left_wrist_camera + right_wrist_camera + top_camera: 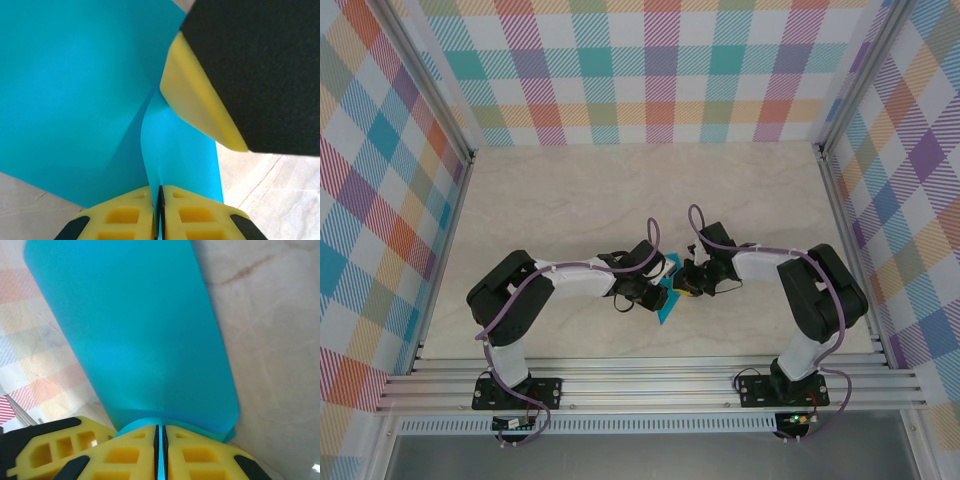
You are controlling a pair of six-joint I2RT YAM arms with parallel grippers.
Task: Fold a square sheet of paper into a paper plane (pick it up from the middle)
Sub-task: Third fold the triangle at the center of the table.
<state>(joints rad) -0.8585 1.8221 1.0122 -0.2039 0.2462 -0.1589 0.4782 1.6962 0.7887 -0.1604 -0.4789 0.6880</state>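
A teal-blue sheet of paper [667, 303] hangs bent and doubled over between my two grippers at the middle of the table, just above its surface. My left gripper [650, 292] is shut on a raised ridge of the paper [75, 100], its yellow jaws [159, 197] pinching a thin layer. My right gripper [688, 283] faces it from the right, shut [160, 440] on the edge of the folded paper [140, 330]. One yellow and black finger [195, 100] of the right gripper looms close in the left wrist view. Whether the paper has a plane's shape I cannot tell.
The pale marbled table [620, 190] stretches behind the grippers to plaid walls at the back and on both sides. An aluminium rail [650, 385] with the arm bases runs along the near edge. The two grippers are almost touching.
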